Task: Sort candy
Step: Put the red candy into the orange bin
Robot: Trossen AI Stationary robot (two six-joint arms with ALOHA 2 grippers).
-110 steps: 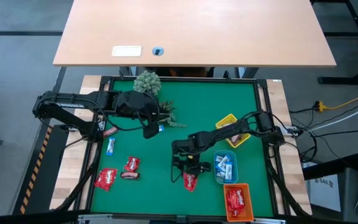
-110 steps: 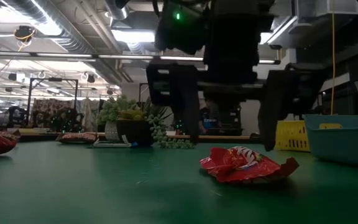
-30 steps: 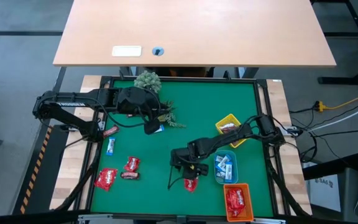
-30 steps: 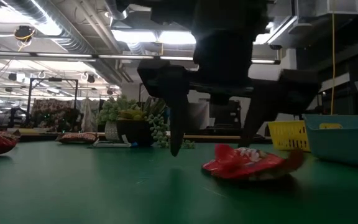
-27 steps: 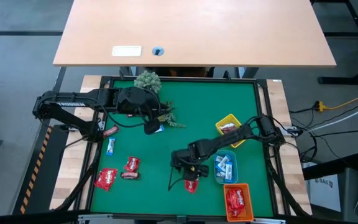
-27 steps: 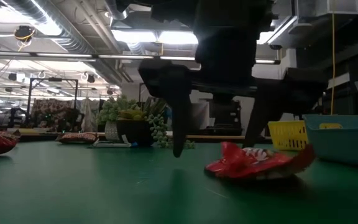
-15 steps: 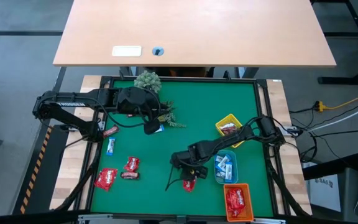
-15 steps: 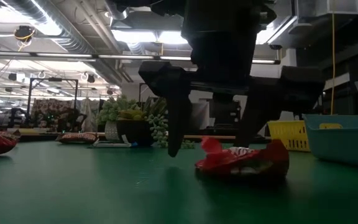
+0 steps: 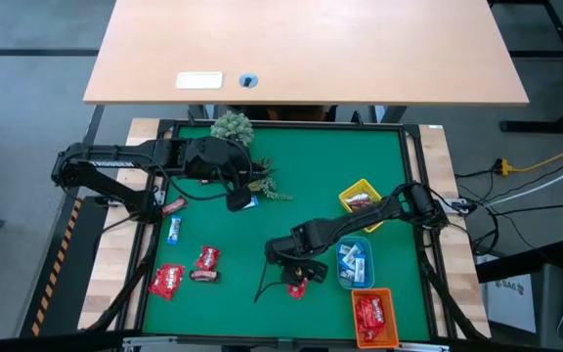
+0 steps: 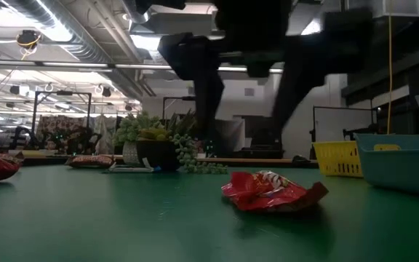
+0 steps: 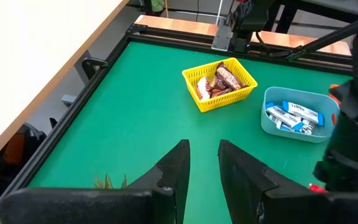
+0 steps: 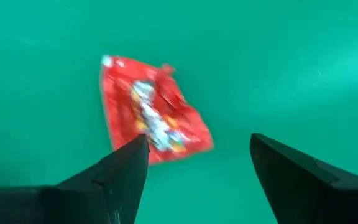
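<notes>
A shiny red candy packet (image 10: 268,192) lies flat on the green mat, also in the high view (image 9: 298,287) and the right wrist view (image 12: 153,118). My right gripper (image 10: 246,127) hangs open just above it, clear of it, one finger to each side (image 12: 197,162). My left gripper (image 9: 238,203) waits by the small plants at the far left, its fingers a narrow gap apart (image 11: 202,163). Beside it lies a blue-and-white sweet (image 9: 253,202). More red packets (image 9: 166,282) (image 9: 207,258), a brown bar (image 9: 203,276) and a blue-and-white sweet (image 9: 174,230) lie near left.
A yellow tray (image 9: 365,207) with brown bars, a blue tray (image 9: 353,262) with blue-and-white sweets and an orange tray (image 9: 372,318) with red packets stand along the right side. Two small plants (image 9: 231,129) (image 9: 267,184) sit far left. A maroon bar (image 9: 172,206) lies at the left frame.
My right gripper, whose fingertips stood at the mat on either side of the red packet, has risen clear of it. The packet was pushed up and crumpled between the fingers, slid a little, and now lies flat again on the mat.
</notes>
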